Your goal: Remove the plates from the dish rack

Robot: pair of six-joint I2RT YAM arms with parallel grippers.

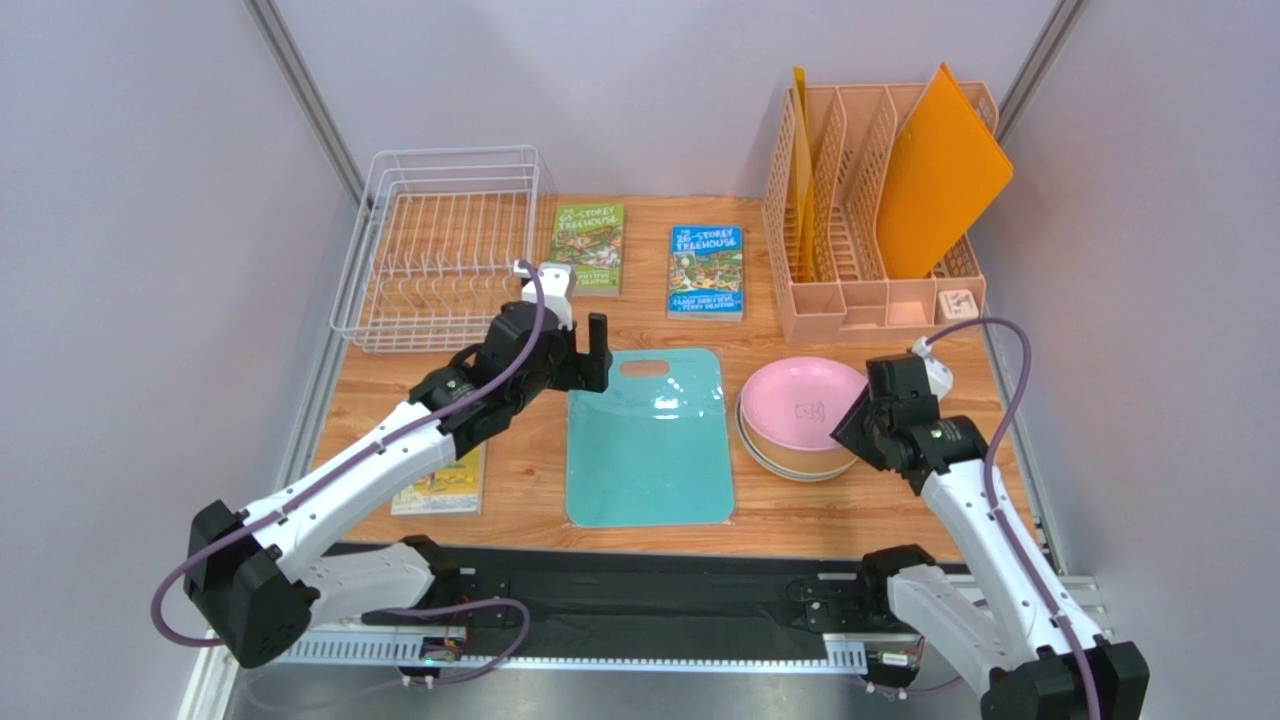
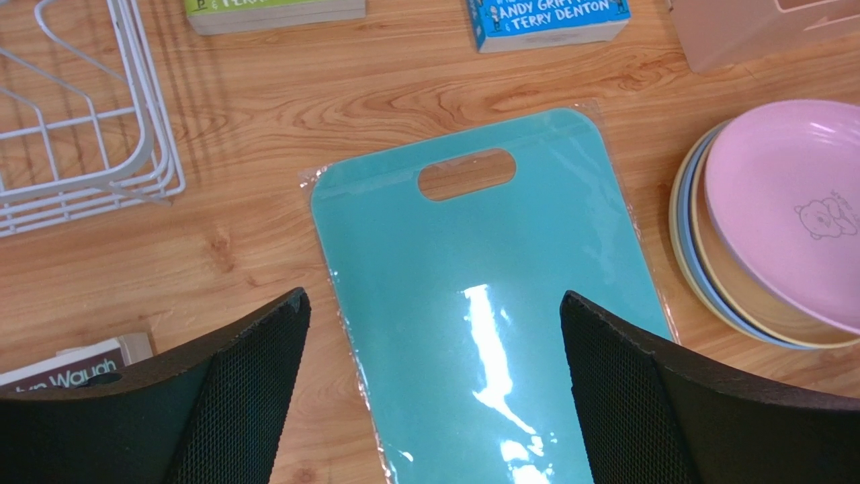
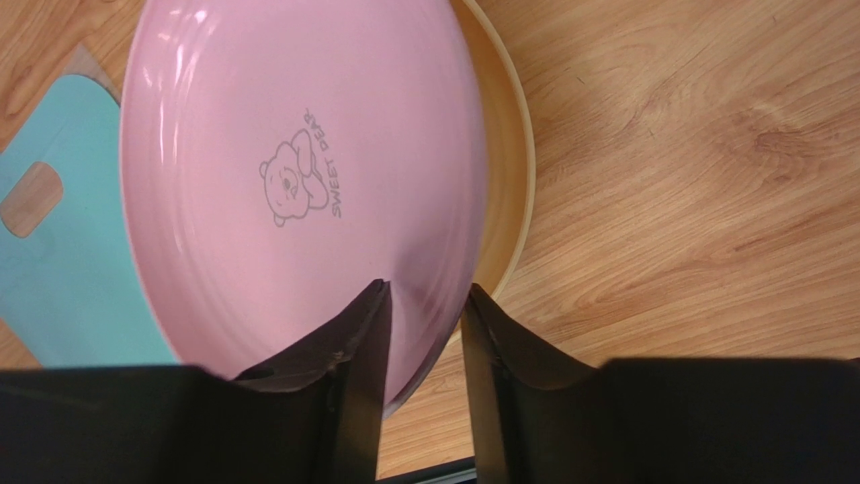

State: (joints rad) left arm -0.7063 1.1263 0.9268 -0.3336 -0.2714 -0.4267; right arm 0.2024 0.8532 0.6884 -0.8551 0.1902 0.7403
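Observation:
The plates lie stacked on the table at the right, the pink plate with a bear print on top. Under it a cream-tan plate, a blue rim and a pale yellow rim show. My right gripper straddles the pink plate's near rim, jaws parted, with a gap on the outer side. The white wire dish rack stands at the back left with nothing in it. My left gripper hovers wide open over the teal cutting board.
Two books lie at the back middle, and a third book sits under the left arm. A peach file organizer holding an orange folder stands at the back right.

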